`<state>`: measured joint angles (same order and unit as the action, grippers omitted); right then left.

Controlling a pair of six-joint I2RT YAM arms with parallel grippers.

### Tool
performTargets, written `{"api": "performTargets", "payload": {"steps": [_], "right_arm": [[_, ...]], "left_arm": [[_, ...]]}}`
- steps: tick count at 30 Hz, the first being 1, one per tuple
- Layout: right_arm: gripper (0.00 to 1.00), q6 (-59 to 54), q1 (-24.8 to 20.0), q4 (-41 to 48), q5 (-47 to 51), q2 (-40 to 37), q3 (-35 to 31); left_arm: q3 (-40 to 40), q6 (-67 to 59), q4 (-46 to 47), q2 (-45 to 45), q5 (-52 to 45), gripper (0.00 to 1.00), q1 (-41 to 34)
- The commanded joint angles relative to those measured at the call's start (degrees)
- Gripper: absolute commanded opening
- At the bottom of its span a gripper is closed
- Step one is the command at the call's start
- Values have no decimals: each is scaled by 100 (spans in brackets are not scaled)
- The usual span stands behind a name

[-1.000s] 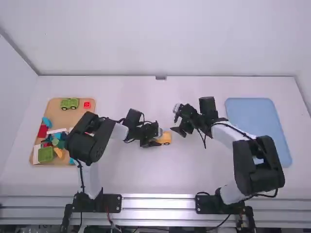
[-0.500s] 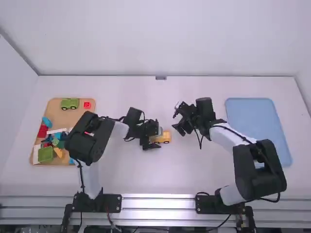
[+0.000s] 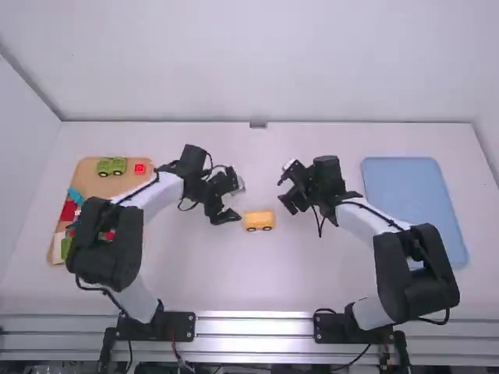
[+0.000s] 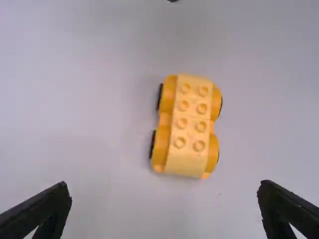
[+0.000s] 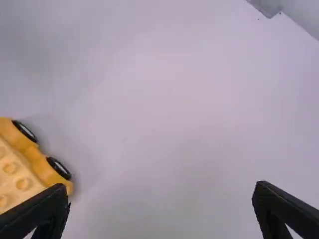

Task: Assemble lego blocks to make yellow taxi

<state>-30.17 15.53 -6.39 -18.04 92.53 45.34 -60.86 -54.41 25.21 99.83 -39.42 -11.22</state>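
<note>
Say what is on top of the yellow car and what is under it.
On top of the car are eight bare studs, in two rows of four. Wheels show along its sides; its underside and whatever lies beneath are covered by its body.

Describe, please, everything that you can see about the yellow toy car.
The yellow toy car looks like smooth plastic. Its body is orange-yellow, with rounded fenders over black wheels with pale rims. The paler flat top has eight round studs in two rows of four, and a faint seam crosses it. No cabin is on it. It stands upright on the white table, between the left gripper and the right gripper. Neither touches it; only the table does.
</note>
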Motion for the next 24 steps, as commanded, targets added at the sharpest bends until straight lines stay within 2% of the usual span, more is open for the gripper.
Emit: {"api": "performTargets", "payload": {"steps": [1, 5, 8, 9, 14, 20, 21, 23, 24], "right_arm": [[98, 37, 15, -59, 15, -151, -42], [98, 17, 20, -201, 13, -151, -44], [99, 20, 7, -356, 11, -151, -44], [99, 20, 7, -356, 11, -151, -44], [99, 20, -140, -549, 2, -151, -42], [99, 20, -201, -669, 7, -151, -42], [99, 20, -199, -669, 9, -151, -42], [98, 20, -199, -669, 7, -151, -42], [99, 17, -201, -667, 9, -151, -42]], "left_arm": [[-332, 796, 444, -426, 483, 99, 85], [-809, 2271, 1158, -824, 1375, 99, 57], [-1261, 3836, 1818, -1141, 2199, 99, 66], [-1261, 3836, 1818, -1141, 2199, 99, 66], [-1799, 5698, 2590, -1366, 2986, 99, 37], [-2356, 7069, 3501, -1447, 3768, 99, 35], [-2450, 7250, 3639, -1447, 3952, 97, 39], [-2743, 8063, 4190, -1447, 4793, 99, 90], [-2758, 8131, 4234, -1447, 4857, 99, 92]]}}
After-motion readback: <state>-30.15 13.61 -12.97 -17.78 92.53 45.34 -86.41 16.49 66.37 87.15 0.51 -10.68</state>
